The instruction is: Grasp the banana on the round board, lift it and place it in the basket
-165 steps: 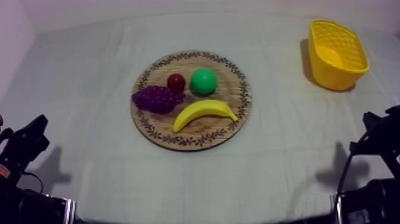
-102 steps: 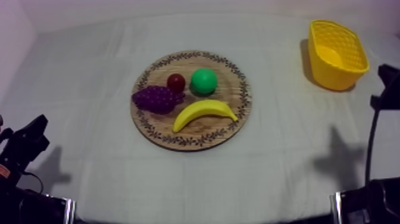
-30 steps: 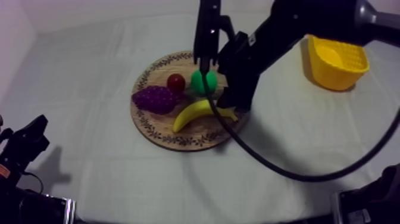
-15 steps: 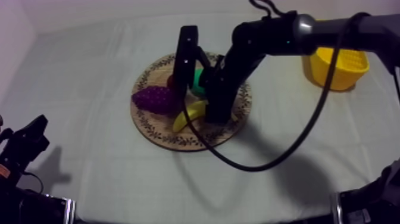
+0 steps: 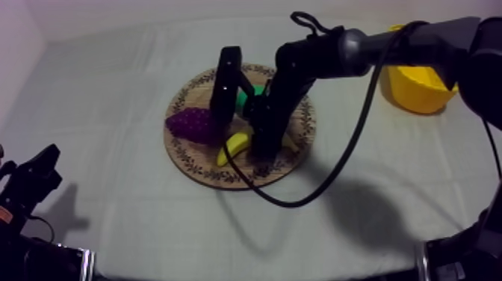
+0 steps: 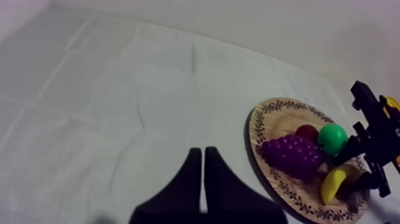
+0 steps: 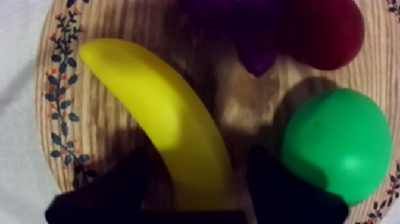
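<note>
Straddling the banana (image 7: 161, 113) with the right gripper (image 7: 197, 156) — fingers spread apart, one on each side of its near end, nothing clamped yet. Set low over the fruit, so that closing should pinch it across its width, by the look of it. Flat on the wooden board (image 7: 65, 65), close to the patterned rim, curving away from the fingers: so much for the banana. Close quarters beyond: a green fruit (image 7: 333, 143) just beside one finger, a small red fruit (image 7: 324, 27) and the grapes (image 6: 291, 156) past it, all on the same board — hence, probably, this approach from the banana's free side. Well apart, toward the table's far right: the yellow basket (image 5: 418, 93), open side up, ready to receive. Low at the table's left: the left gripper (image 6: 202, 154), fingers together as a narrow wedge, holding nothing, out of the way.
</note>
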You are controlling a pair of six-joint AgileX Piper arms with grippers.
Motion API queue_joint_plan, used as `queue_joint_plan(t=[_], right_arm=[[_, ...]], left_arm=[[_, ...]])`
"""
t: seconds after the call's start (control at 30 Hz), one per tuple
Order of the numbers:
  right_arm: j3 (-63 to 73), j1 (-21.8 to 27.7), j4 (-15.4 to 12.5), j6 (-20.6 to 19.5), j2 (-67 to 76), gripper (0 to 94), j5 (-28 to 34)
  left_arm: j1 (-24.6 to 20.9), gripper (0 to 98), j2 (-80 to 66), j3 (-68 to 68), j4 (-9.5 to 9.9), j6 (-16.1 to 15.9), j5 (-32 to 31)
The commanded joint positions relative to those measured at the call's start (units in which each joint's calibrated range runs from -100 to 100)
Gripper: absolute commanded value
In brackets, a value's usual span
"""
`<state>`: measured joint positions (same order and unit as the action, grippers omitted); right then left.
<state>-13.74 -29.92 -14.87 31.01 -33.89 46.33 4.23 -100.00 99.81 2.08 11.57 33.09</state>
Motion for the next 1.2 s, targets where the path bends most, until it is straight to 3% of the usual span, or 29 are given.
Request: queue_joint_plan(t=[0.0,0.2,0.5,0.8,1.17], right_arm=[[0.0,0.0,-0.2,0.3,-0.2,39.0,-0.2],[-0.8,0.1,-1.0,1.7,1.4,18.8,1.1],[-3.3,3.6,-3.6,1.5,17.5,16.4,8.0],[2.7,15.4,-5.2,-2.4,30.4,18.4,11.6],[14.4,31.5,-5.1,-3.9,25.8,19.0,13.8]], left_arm=[[0.0,0.1,0.0,0.0,0.04,0.0,0.0],[0.0,0.1,0.0,0.0,0.04,0.0,0.0],[0.0,0.1,0.0,0.0,0.04,0.0,0.0],[0.0,0.1,0.0,0.0,0.04,0.0,0.0],[0.0,0.1,0.0,0.0,0.04,0.0,0.0]])
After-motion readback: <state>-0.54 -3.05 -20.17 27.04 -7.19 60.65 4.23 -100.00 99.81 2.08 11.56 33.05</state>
